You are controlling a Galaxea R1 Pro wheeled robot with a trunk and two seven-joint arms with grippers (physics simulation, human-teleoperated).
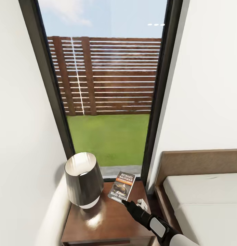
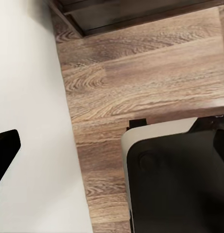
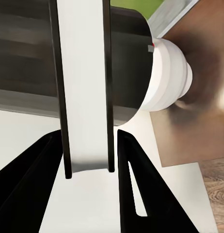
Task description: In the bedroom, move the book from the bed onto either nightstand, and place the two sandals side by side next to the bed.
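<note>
The right tool [image 1: 127,202] grips the book's [image 1: 122,186] near edge; the book stands just ahead of it over the nightstand [image 1: 111,222] worktop.

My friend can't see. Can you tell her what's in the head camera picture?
The right gripper holds a paperback book tilted up over a dark wooden nightstand, beside a lamp. Behind is a tall window; a bed is at right.

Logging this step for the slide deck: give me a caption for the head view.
Right gripper holds the book over the nightstand beside the lamp.
</note>
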